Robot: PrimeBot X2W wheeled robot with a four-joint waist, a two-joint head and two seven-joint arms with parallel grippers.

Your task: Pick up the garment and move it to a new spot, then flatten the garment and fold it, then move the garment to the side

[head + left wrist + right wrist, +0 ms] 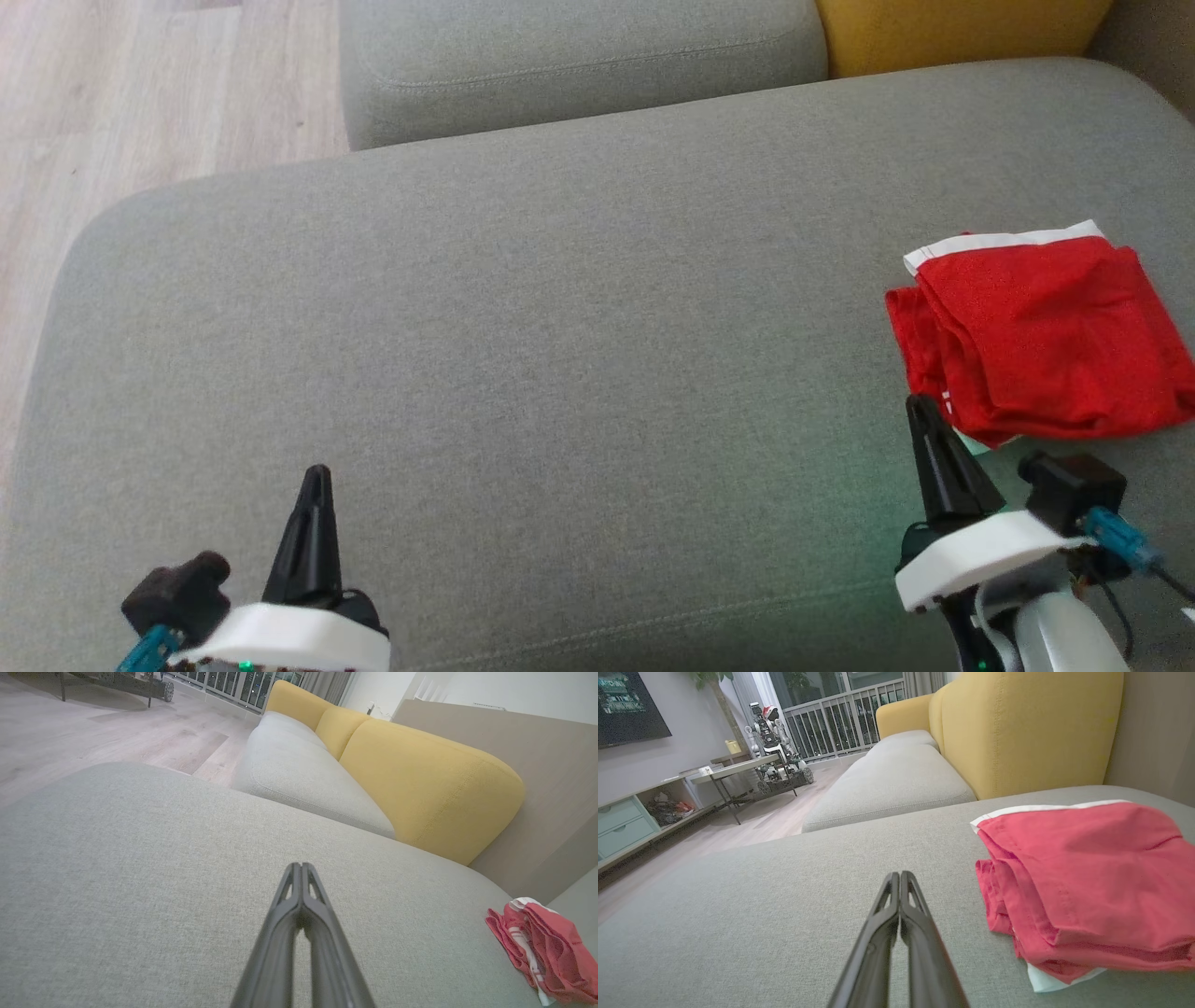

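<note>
Right gripper point(920, 403) pinched shut, empty, left gripper point(317, 471) likewise | red garment point(1036, 341) lies folded on the grey cushion point(523, 373), just ahead-right of my right fingertips, long axis across my view | right arm nearer, left well apart | no writing I can read, only a white trim point(1004, 240)

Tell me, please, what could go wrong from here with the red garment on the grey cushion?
1. The shut right gripper sits close beside the garment's near corner, so a sideways swing could snag it and drag the fold open across the cushion.
2. The garment's layers lie loose and uneven, with a white edge poking out underneath. Pinching only the top layer may well unfold it.
</note>
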